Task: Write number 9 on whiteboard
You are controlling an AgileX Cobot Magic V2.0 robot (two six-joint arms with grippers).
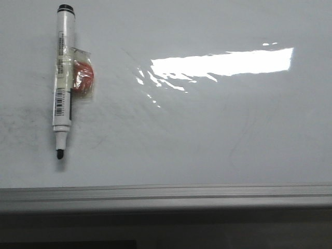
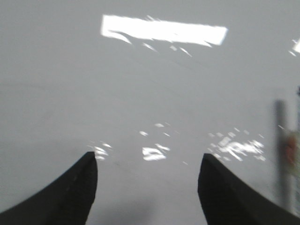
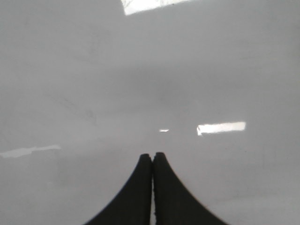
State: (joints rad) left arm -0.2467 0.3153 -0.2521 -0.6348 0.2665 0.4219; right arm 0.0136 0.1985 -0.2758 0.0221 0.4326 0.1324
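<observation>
The whiteboard (image 1: 207,129) fills the front view, glossy white with faint grey smudges and a grey frame edge (image 1: 166,196) along the near side. No drawn number 9 shows on it. A white marker (image 1: 63,78) with its black tip uncapped lies at the board's left, tip toward the near edge, with a red piece (image 1: 83,77) taped to its side. Neither gripper shows in the front view. My left gripper (image 2: 147,161) is open and empty over bare board; the marker shows blurred at that view's edge (image 2: 281,150). My right gripper (image 3: 153,155) is shut and empty over bare board.
A bright glare patch (image 1: 223,63) lies across the board's middle and right. Grey smudges (image 1: 21,119) mark the board left of the marker. A dark strip (image 1: 166,233) runs below the frame edge.
</observation>
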